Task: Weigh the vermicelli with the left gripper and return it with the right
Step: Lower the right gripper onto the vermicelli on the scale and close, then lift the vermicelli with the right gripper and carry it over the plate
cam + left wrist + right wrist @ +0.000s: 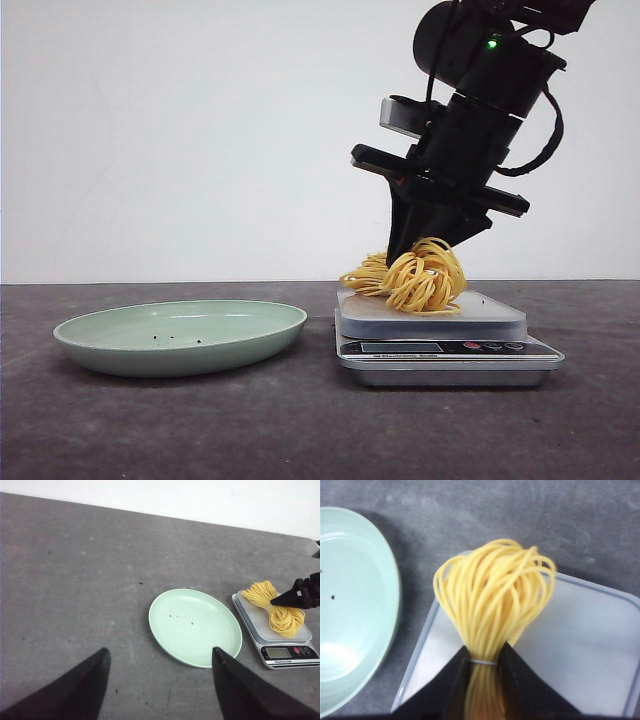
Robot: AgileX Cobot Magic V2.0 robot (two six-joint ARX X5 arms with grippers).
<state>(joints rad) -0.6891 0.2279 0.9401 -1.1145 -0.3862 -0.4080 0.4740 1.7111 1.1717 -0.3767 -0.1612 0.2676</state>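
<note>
The vermicelli [415, 278] is a yellow nest of strands on the platform of a silver kitchen scale [440, 348]. My right gripper [425, 245] comes down on it from above and is shut on it. In the right wrist view the fingers pinch the bundle [495, 595] at their tips [484, 652]. The nest rests on the scale. My left gripper [160, 652] is open and empty, high above the table and back from the pale green plate [195, 630]. It is out of the front view.
The pale green plate [180, 335] lies left of the scale on the dark grey table, with a few dark specks in it. The scale's display and buttons [287, 652] face the front. A white wall stands behind the table.
</note>
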